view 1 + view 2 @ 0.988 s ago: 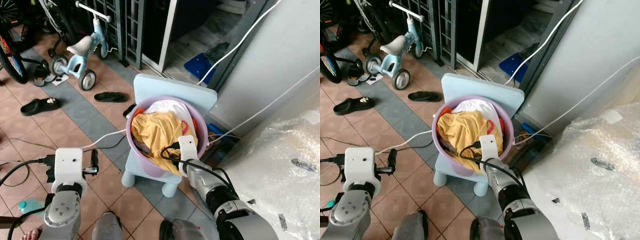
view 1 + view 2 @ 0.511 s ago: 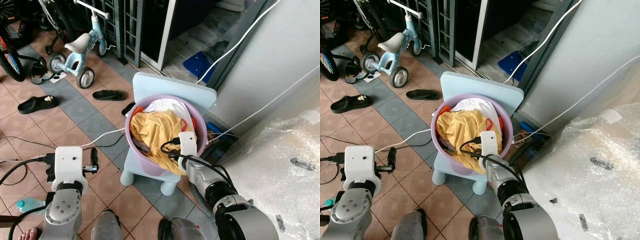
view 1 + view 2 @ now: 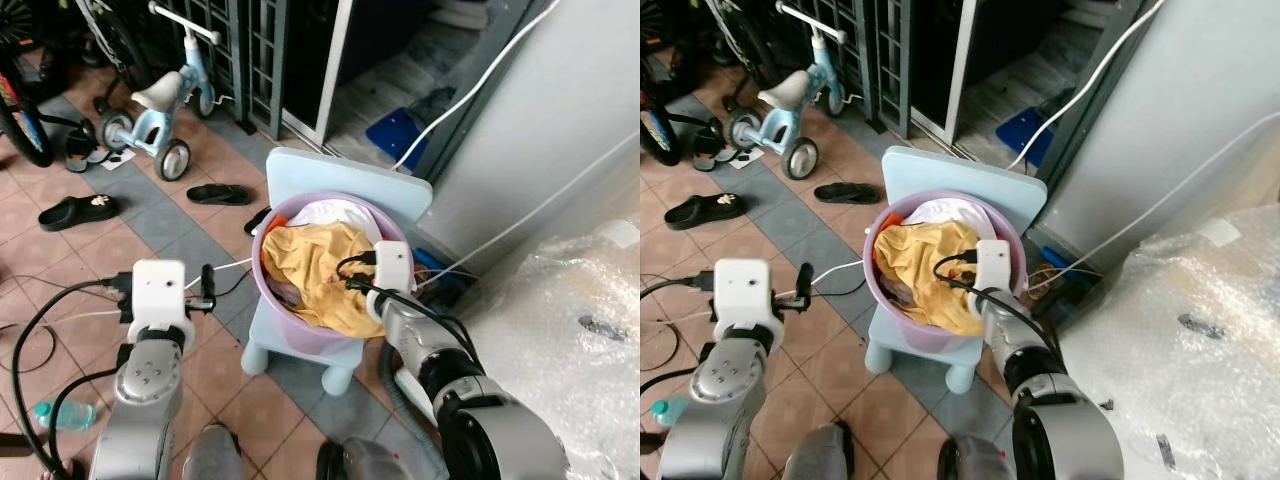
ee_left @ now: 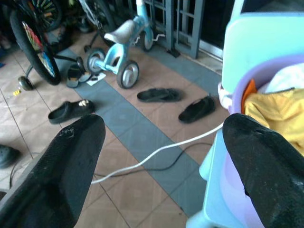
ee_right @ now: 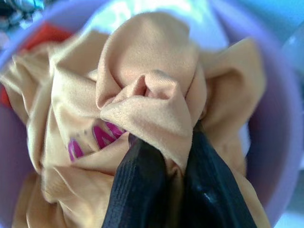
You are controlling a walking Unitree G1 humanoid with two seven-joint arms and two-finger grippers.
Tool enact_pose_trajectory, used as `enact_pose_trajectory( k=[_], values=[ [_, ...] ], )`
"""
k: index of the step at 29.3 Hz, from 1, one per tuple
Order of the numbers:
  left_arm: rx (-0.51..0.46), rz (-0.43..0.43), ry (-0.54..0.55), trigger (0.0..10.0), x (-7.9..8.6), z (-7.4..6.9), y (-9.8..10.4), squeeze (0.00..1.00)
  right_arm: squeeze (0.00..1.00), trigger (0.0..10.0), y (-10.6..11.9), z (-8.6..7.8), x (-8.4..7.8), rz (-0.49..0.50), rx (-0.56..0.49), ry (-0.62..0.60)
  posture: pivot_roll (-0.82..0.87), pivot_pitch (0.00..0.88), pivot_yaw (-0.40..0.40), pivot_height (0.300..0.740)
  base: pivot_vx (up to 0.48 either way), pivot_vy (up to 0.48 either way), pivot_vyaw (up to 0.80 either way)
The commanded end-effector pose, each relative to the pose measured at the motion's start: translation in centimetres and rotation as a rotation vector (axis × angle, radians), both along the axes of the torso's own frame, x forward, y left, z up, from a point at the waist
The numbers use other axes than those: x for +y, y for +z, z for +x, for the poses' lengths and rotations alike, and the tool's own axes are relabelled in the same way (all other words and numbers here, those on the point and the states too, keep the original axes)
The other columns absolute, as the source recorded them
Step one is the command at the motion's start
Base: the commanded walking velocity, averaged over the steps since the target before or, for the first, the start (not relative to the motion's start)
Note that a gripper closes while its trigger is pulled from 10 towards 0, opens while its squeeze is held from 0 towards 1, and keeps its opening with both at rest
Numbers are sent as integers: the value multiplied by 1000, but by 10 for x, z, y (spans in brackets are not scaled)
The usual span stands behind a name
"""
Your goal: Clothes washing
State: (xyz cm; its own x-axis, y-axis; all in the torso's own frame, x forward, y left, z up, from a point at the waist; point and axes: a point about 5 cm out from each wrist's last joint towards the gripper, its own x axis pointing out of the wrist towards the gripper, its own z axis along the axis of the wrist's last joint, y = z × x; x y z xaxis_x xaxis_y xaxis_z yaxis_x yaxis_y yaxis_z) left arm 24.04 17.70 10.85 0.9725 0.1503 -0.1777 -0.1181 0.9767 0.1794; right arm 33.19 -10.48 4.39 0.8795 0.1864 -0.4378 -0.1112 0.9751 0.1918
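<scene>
Tiled floor (image 3: 60,260) holds a pale blue plastic chair (image 3: 345,180) carrying a lilac laundry basin (image 3: 268,285); right gripper (image 5: 168,156) pinches the yellow shirt (image 3: 320,265) for lifting, while left gripper (image 4: 161,156) waits spread beside it.

right arm is stretched forward with its end effector (image 5: 166,166) down inside the purple basin (image 3: 268,300), on the side nearest the robot. its two black fingers (image 5: 137,190) are pinched tight on a bunched fold of the yellow shirt (image 5: 142,95), cloth squeezed between them. left arm is bent and raised, off to the left of the basin and apart from it. left end effector (image 4: 161,161) has its fingers spread wide, nothing between them, pointing forward over the open floor left of the basin.
</scene>
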Motion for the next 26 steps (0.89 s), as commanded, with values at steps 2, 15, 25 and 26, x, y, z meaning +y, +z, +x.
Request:
enact_pose_trajectory(
  k=[2,15,25,26],
  values=[
    [-19,2,4,10000,0,5,0,0,0,0,18,6,-8,23,-117,-21,41,0,-103,740,0,0,0],
    [-123,-49,-70,10000,-28,29,5,0,0,0,81,-58,-50,-132,-570,-23,-72,0,-25,740,0,0,0],
    [-143,-43,-51,10000,-25,29,5,0,0,10000,83,-63,-45,-139,-549,-4,-58,0,-33,740,0,0,0],
    [-145,-42,-49,10000,-24,29,5,0,0,10000,86,-62,-45,-140,-560,-6,-59,0,-35,740,0,0,0]
  ],
)
